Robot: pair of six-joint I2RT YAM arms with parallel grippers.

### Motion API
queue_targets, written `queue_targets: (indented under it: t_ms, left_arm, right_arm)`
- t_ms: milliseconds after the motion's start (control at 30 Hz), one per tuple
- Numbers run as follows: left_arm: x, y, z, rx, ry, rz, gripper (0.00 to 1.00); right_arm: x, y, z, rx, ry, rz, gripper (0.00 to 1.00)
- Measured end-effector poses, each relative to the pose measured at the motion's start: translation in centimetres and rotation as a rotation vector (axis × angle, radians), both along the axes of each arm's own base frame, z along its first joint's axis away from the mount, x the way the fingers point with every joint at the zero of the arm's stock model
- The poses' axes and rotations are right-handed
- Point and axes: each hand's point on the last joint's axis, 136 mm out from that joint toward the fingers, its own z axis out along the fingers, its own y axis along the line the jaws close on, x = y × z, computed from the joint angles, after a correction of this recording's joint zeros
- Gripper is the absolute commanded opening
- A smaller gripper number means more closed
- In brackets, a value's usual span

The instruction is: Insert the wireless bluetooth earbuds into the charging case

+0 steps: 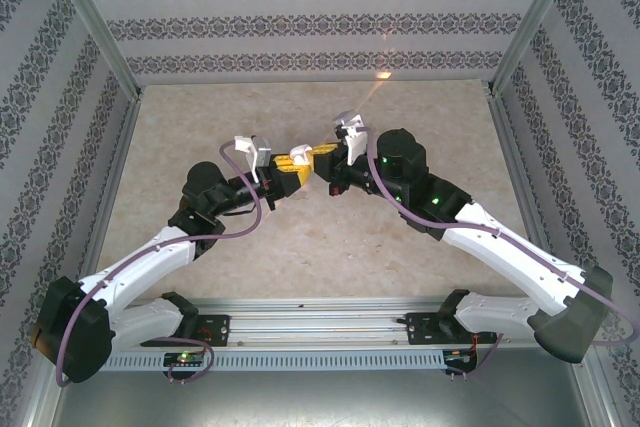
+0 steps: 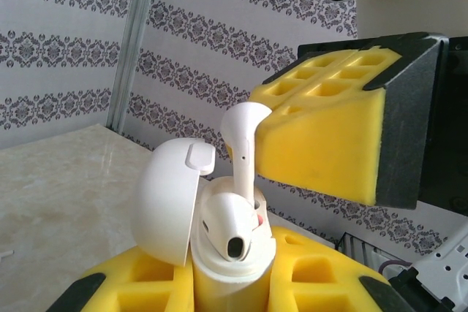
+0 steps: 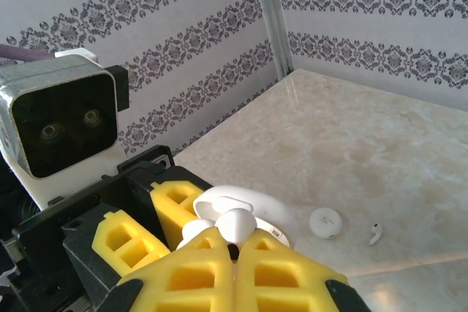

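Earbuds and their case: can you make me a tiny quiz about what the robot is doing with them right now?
1. True or false: the lid of the charging case held in the left pincer is shut.
2. The earbud pinched by the right pincer points its stem: A down into the case, B sideways, C up at the ceiling.
3. In the right wrist view, how many earbuds lie loose on the table?
Key: 1 false, the lid stands open. 2 A. 3 one, the loose earbud.
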Motion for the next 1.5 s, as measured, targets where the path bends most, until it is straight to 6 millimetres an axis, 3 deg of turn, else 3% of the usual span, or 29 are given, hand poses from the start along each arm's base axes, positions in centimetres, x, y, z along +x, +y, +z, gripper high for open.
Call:
queue_targets:
  t_ms: [1133, 1500]
  left_arm:
    - [0.1, -0.1, -1.1, 0.035, 0.041, -0.003, 0.0]
    - [-0.3, -0.4, -0.7, 0.036, 0.036, -0.036, 0.0]
  right_arm:
    - [0.0, -0.1, -1.6, -0.073, 0.12, 0.038, 0.04]
    - [-0.4, -0.6, -1.3, -0.048, 0.175, 0.095, 0.04]
